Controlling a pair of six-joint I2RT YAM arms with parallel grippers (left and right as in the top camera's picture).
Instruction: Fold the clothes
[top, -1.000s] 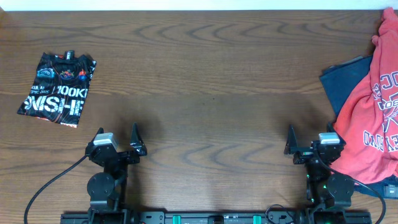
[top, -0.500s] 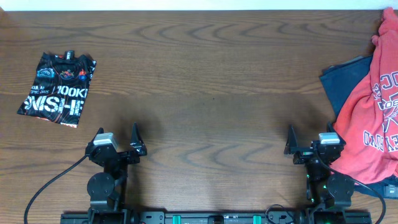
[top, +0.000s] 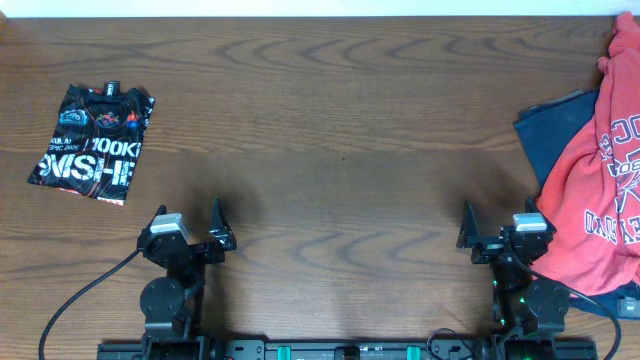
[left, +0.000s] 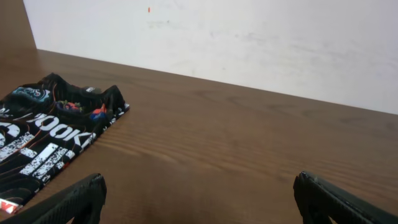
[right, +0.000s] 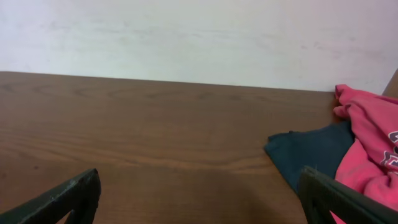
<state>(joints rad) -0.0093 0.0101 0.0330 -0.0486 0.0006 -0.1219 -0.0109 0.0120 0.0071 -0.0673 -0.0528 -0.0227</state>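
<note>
The table has a dark brown wood-grain top with a matte finish, evenly lit, showing only faint, soft shadows. A plain off-white wall stands directly along the table's far edge. Above the table's far-left part the wall carries faint grey scuffs and one small red speck.

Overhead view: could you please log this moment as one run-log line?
left gripper open, empty | right gripper open, empty | black tee flat, far left | coral T-shirt crumpled over navy garment, right edge
</note>
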